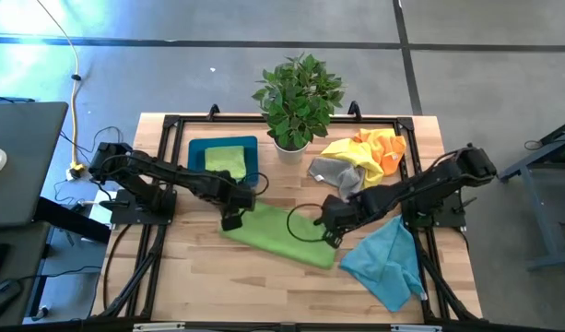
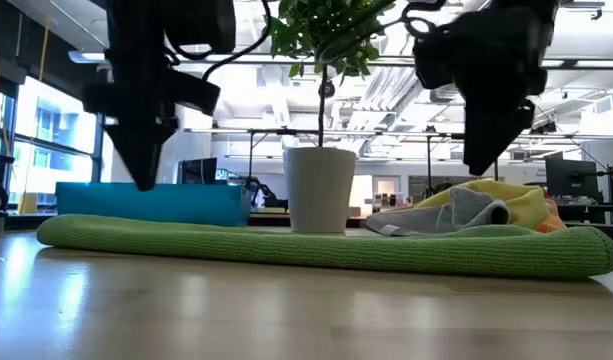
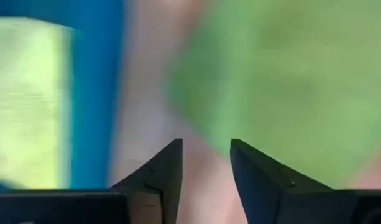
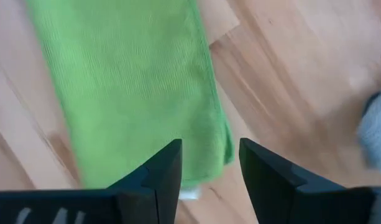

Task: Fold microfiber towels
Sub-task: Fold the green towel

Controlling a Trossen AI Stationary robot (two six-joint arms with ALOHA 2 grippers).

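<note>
A green towel (image 1: 277,235), folded into a long strip, lies flat on the table's middle; it also shows in the low view (image 2: 326,250). My left gripper (image 1: 231,221) hovers open above the strip's left end (image 3: 283,81). My right gripper (image 1: 330,238) hovers open above its right end (image 4: 128,87). Neither touches the towel. A folded lime towel (image 1: 227,161) lies in the blue tray (image 1: 197,152). A teal-blue towel (image 1: 388,263) lies crumpled at the near right. Yellow, orange and grey towels (image 1: 365,157) lie in a heap at the far right.
A potted plant (image 1: 296,101) in a white pot (image 2: 319,190) stands at the far middle, between the tray and the heap. Black frame rails (image 1: 171,120) run along the table's edges. Bare wood (image 1: 236,286) shows at the near left.
</note>
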